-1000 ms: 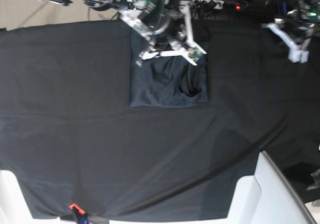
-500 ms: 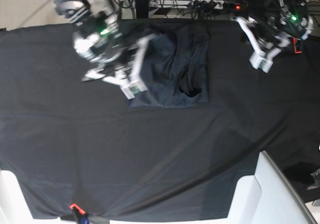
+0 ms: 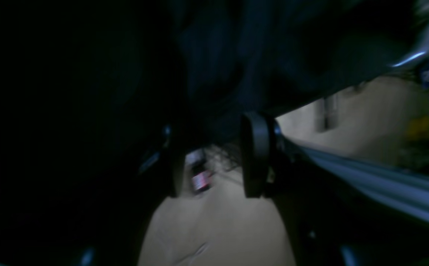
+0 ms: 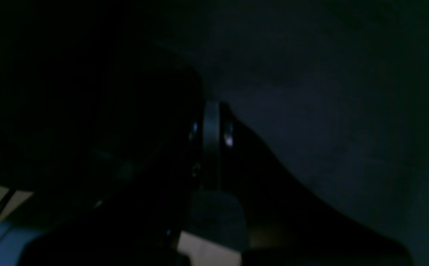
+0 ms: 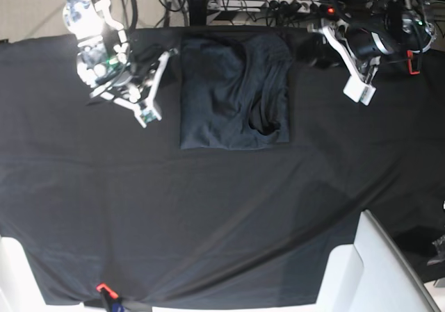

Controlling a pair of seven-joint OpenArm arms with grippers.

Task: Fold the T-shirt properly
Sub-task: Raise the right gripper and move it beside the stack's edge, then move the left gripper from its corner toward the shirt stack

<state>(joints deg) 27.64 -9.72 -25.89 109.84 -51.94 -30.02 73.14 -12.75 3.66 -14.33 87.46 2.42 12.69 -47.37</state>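
The right gripper (image 5: 148, 115), which a second ago was over the upper part of the T-shirt (image 5: 233, 93), is now hanging clear of it at about nine o'clock from the garment, over the black table cloth (image 5: 222, 215). Its jaws are pressed together in the right wrist view and nothing is showing between them. The left gripper (image 5: 359, 89) has also swung in from the far edge and is now hovering at about three o'clock from the shirt, near but not touching it. In the left wrist view its fingers (image 3: 253, 159) are standing partly apart with floor visible through the gap; nothing is being held.

The shirt is lying at roughly twelve o'clock on the table, near the far edge, as a compact upright rectangle with a loose dark curl of fabric near its lower right corner. Both arms being off to the sides is suggesting that a fold has just been laid down. The shirt is looking close to finished, though the curl and wrinkles may be needing a tidy.
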